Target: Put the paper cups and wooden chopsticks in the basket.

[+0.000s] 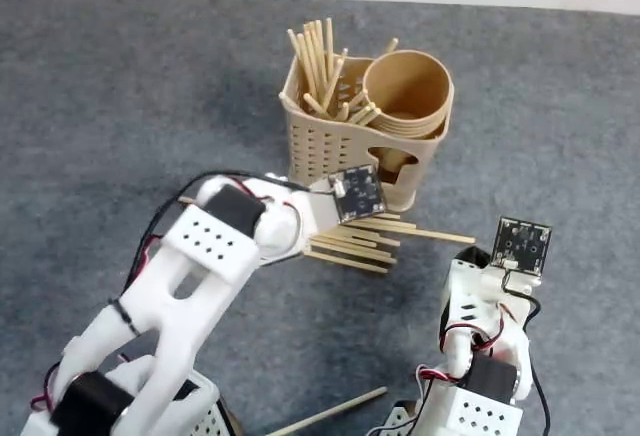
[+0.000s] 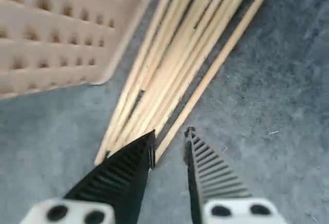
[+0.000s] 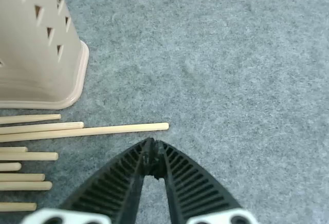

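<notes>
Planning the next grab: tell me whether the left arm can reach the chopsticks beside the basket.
Probably yes: the left gripper is open right at the chopsticks, with nothing between; the basket stands aside.

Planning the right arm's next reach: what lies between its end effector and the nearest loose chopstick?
Only bare grey mat, by the right wrist view: the right end effector sits just short of the longest chopstick, with nothing between.

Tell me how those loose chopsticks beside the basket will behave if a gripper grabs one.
Probably stiff and light: the chopsticks are thin, straight wooden sticks. They lie packed side by side on the mat, so the left gripper may catch several or nudge neighbours. A pushed one could roll.
</notes>
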Robot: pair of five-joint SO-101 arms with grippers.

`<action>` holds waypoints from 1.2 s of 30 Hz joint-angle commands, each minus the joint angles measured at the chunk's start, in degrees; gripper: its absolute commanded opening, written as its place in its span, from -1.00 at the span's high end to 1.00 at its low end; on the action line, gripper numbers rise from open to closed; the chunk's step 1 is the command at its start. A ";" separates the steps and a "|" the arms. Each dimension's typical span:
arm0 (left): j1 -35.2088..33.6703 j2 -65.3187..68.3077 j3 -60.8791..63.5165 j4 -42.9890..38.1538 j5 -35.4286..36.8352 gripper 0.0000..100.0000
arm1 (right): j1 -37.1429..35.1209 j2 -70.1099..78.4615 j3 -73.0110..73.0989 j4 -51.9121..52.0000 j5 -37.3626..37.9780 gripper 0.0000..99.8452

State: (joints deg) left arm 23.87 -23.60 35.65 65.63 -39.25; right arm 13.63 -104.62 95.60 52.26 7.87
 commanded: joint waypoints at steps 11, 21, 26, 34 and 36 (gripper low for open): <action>1.27 25.71 -8.66 -5.19 -4.84 0.86 | 0.48 -0.66 5.93 -1.27 -0.18 0.99; 1.27 34.77 -12.26 -5.01 -8.09 0.86 | 0.48 -0.66 5.93 -1.27 -0.18 0.99; 1.80 35.47 -14.64 -2.37 -8.26 0.86 | 0.48 -0.66 5.93 -1.27 -0.18 0.99; 1.98 35.56 -14.37 -1.23 -13.63 0.79 | 0.48 -0.66 5.93 -1.27 -0.18 0.99; 2.15 35.56 -14.29 1.32 -13.89 0.87 | 0.48 -0.66 5.93 -1.27 -0.18 0.99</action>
State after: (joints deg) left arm 24.13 12.09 22.29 62.90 -51.65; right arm 13.63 -104.62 95.60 52.26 7.87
